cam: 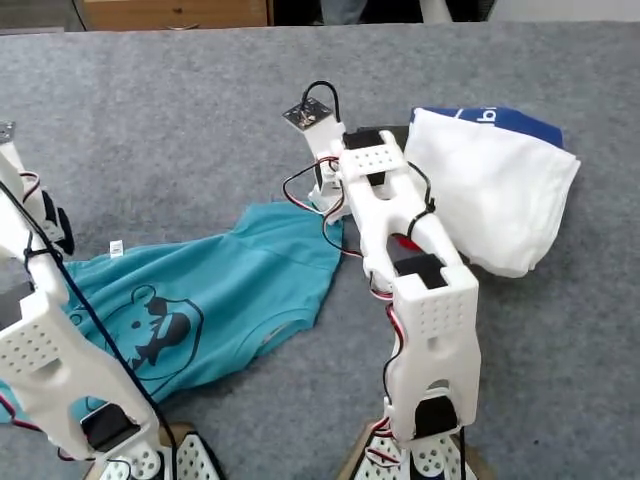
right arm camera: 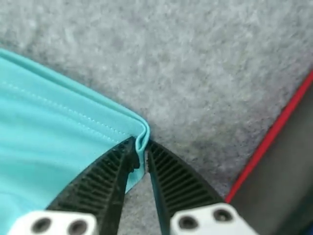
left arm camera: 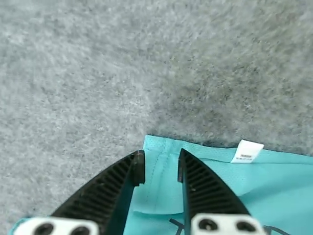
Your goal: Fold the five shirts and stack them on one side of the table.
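The right arm (cam: 420, 290) is stretched from the near edge of the bench (cam: 180, 120) toward its middle. Its wrist is bent down over the far corner of the teal shirt (cam: 230, 290). The right tool (right arm camera: 142, 154) is closed on a raised fold of that shirt's hem, and the fabric is pinched between the ribbed black fingertips (right arm camera: 122, 164).

The left arm (cam: 40, 340) is raised along the left side of the bench, with its wrist tipped down at the shirt's other end. The left tool (left arm camera: 160, 169) is held over the hem, just beside a small white label (left arm camera: 247, 151). Its fingers are parted by a narrow gap, and no cloth is seen gripped between them.

The teal shirt is spread loosely and unfolded on the grey felt between the two arms. Its dark print (cam: 160, 330) is partly covered by the left arm. A folded white shirt (cam: 490, 190) is set on a blue shirt (cam: 510, 118) at the far right. Of the blue shirt, a strip along the far edge is exposed.

From above, the right tool is largely masked by its own arm. A dark surface with a red edge (right arm camera: 288, 161) is cut off at the corner of the right wrist view and cannot be identified.
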You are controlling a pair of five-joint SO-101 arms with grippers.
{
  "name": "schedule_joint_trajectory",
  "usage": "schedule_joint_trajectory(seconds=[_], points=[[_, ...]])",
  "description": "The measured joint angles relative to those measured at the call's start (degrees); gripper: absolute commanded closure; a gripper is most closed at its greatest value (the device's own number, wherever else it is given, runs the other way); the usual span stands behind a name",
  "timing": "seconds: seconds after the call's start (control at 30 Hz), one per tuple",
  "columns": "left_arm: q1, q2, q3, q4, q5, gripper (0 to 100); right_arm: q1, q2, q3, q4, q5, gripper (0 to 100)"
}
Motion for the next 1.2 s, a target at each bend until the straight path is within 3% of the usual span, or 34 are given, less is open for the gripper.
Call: schedule_joint_trajectory(seconds=[0.97, 1.2], points=[[-1.3, 7.8, -0.2, -1.0, -3.0, 86, 0.0, 0.0, 0.0, 0.0, 0.0, 98.6], [-1.9, 8.3, -1.5, 0.4, -3.2, 81, 0.0, 0.0, 0.0, 0.0, 0.0, 98.6]])
